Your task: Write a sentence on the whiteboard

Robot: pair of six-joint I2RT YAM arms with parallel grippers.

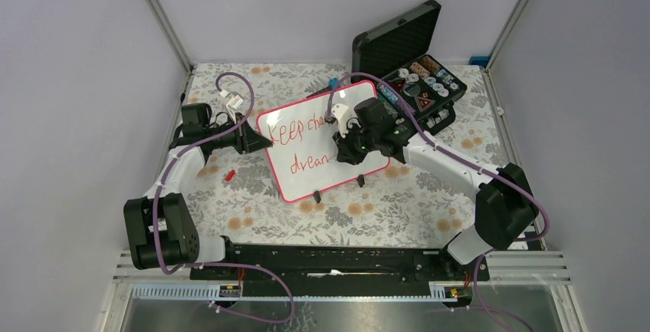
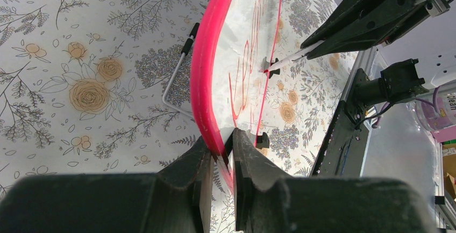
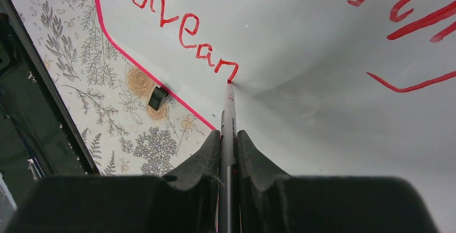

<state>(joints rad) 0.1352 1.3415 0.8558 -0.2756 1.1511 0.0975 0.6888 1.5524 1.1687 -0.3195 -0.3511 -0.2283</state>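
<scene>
1. Top external view: shows the whiteboard (image 1: pixel 329 180) in the middle of the table (image 1: pixel 230 217), skewed, one corner toward the left arm, standing on small black feet (image 1: pixel 316 195); open black case (image 1: pixel 414 56) just behind it, at the far right corner.
2. Left gripper (image 2: pixel 226 142): pinches narrow on the pink frame (image 2: pixel 207 71) at the board's left edge; grips the rim only, as a brace.
3. Right gripper (image 3: pixel 228 139): closes snug on a thin marker (image 3: pixel 228 112), barrel along the slot between the fingers (image 3: pixel 199 168), red tip touching the white surface.
4. Sentence (image 1: pixel 310 161): runs in two red lines; upper line partly hidden under the right wrist from above; lower line legible as roughly "drean", tip at the foot of the last arch. Looks mid-word, with the rest of that letter, one more and a full stop to come.
5. Risk of rocking or sliding the board: too hard a push from the tip, against one rim pinch and two feet. Would bend the strokes.
6. Risk of the slim barrel twisting in the fingers under side load; would lift the tip and leave gaps.
7. Risk of smearing the upper line: wrist close above fresh ink, easily brushed on a low pass.
8. Risk of the left pinch slipping off the rounded frame; would free the board mid-stroke.
</scene>
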